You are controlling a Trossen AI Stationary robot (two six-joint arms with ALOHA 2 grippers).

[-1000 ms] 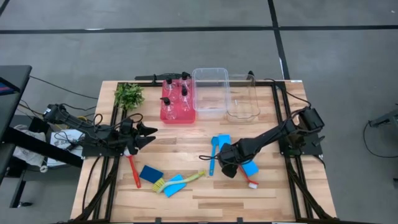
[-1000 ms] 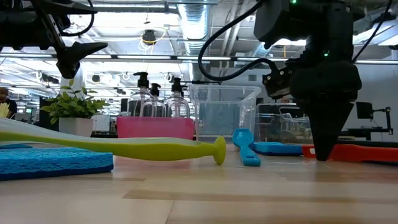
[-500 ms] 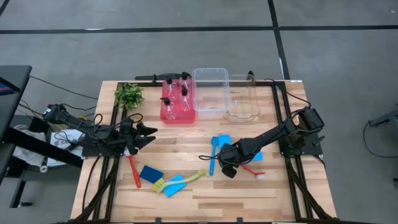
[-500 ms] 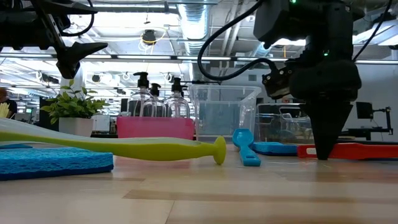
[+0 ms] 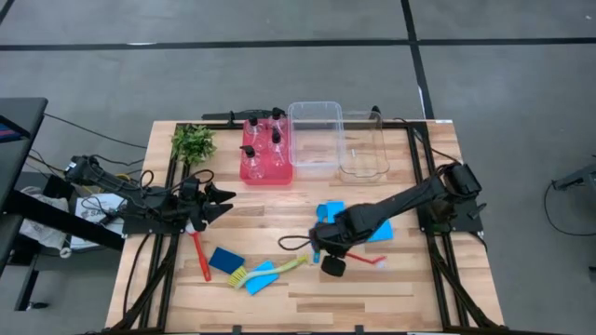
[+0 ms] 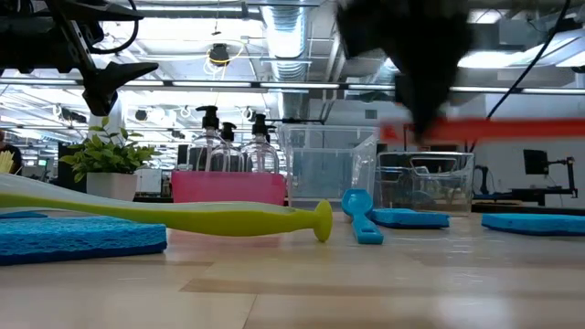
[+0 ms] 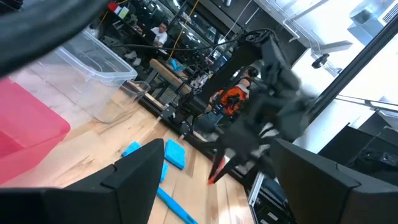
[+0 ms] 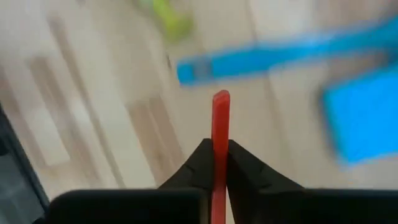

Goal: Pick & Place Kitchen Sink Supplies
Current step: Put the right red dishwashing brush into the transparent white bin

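The right gripper (image 8: 220,163) has its jaws clamped on the handle of a red brush (image 8: 221,124), which juts straight out between them in the right wrist view. In the high view this gripper (image 5: 328,249) sits right of centre, low in the frame, with the red brush (image 5: 365,260) trailing toward the right. In the low view the brush (image 6: 512,130) shows as a red bar in the upper right, clear above the surface (image 6: 292,283).

The brush looks light, stiff and slim, so a grip on the handle should carry it, though a thin smooth handle may swivel in the jaws if held far from its middle.

Beneath it lie a blue brush (image 5: 317,233) and 2 blue sponges (image 5: 331,212). Farther left are a yellow-green brush (image 5: 270,269), 2 more sponges (image 5: 225,260) and another red brush (image 5: 201,257).

The left gripper (image 5: 222,202) waits at the frame's left, jaws apart, empty. Bottles (image 5: 265,140) stand in the red tray (image 5: 253,173) at top centre.
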